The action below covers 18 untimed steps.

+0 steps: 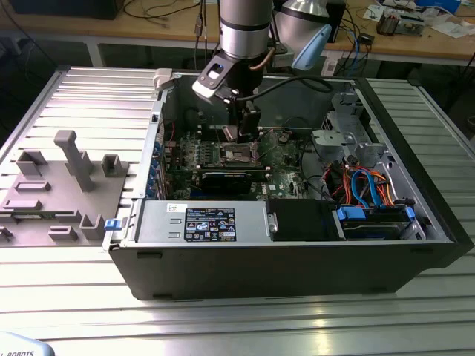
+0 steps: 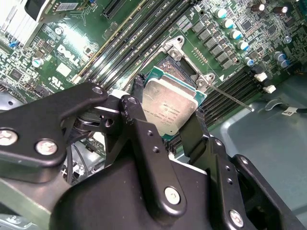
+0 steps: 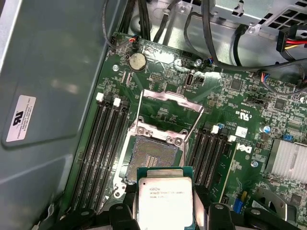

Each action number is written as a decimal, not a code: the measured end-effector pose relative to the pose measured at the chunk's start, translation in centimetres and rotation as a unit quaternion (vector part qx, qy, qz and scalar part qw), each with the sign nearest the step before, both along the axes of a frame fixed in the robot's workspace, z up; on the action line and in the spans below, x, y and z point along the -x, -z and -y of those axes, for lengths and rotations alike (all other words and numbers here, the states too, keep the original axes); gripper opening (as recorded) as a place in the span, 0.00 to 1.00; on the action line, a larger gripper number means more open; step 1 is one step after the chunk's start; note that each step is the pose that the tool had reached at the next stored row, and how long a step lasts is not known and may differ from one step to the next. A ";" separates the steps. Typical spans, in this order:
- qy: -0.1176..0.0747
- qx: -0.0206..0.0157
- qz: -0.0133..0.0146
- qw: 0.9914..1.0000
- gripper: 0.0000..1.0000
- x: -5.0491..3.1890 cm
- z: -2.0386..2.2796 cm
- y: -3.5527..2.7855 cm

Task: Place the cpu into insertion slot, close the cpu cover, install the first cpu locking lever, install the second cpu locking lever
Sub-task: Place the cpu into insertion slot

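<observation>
My gripper [image 3: 167, 212] is shut on the cpu [image 3: 165, 194], a silvery square chip on a green base, gripped by two opposite edges between black fingers [image 3: 122, 213]. The chip hangs a little above the insertion slot [image 3: 153, 154], overlapping one edge of it, and the slot's pin field lies bare. The cpu cover [image 3: 170, 101] is swung open beyond the slot, a thin lever rod [image 3: 192, 128] beside it. In the second wrist view the cpu [image 2: 170, 106] sits between the fingers [image 2: 196, 129] over the slot [image 2: 173, 63]. In the exterior view the gripper [image 1: 249, 127] hangs inside the case over the slot [image 1: 239, 153].
Long black memory slots [image 3: 103, 139] flank the socket on the green motherboard [image 3: 163, 79]. Cables [image 3: 211, 38] run above the board's far edge. The grey case wall [image 3: 48, 96] stands close by. A power supply box [image 1: 204, 222] and drive cage with cables [image 1: 371, 215] line the case front.
</observation>
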State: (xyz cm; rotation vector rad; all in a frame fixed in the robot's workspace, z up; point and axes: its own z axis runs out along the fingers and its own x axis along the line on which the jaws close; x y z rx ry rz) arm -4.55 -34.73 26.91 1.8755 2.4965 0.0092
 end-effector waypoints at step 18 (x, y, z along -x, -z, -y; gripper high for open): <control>0.027 0.000 0.000 1.000 0.55 0.00 0.00 0.01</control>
